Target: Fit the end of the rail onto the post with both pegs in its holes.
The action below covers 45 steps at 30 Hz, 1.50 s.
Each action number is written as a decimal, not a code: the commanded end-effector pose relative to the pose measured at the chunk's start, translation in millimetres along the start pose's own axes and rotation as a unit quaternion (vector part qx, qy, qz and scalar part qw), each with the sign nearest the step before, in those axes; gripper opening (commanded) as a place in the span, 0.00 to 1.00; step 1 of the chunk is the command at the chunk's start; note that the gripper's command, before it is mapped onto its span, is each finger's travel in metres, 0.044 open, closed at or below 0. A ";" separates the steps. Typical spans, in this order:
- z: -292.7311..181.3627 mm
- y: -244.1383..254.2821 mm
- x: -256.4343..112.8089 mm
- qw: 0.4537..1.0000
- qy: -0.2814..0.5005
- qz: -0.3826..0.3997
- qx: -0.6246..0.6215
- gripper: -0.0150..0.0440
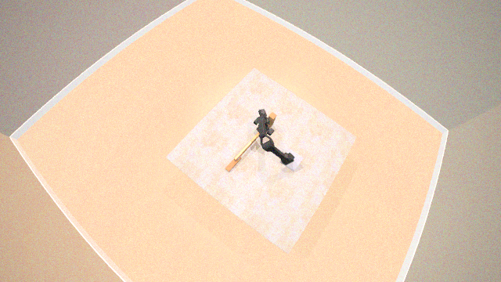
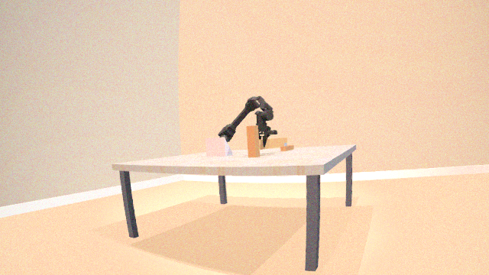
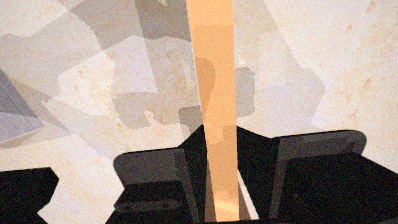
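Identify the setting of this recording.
Probably a bare test room: a lone table carrying a robot arm, plain walls, and white skirting.

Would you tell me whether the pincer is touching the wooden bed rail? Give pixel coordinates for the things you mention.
Touching: the wrist view shows the bed rail (image 1: 246, 147) (image 2: 276, 143) (image 3: 217, 100) running down between the fingers of the pincer (image 3: 214, 126), which is closed on it.
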<state>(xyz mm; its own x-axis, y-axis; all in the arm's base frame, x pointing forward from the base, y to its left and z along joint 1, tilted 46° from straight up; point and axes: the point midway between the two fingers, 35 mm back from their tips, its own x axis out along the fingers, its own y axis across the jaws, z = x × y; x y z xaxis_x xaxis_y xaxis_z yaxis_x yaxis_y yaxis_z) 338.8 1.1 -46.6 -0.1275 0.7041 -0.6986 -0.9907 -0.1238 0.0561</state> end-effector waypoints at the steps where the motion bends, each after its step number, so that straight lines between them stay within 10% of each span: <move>1: -3.6 -1.7 -3.4 1.000 0.002 -0.005 -0.001 0.25; 45: -16.2 -1.4 -3.2 1.000 0.003 -0.005 -0.001 0.25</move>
<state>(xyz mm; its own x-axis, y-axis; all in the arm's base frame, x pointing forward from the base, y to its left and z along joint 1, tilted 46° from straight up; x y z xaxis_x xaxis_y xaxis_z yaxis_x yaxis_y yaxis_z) 339.6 -7.6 -55.7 -0.1268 0.7046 -0.6982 -0.9908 -0.1233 0.0555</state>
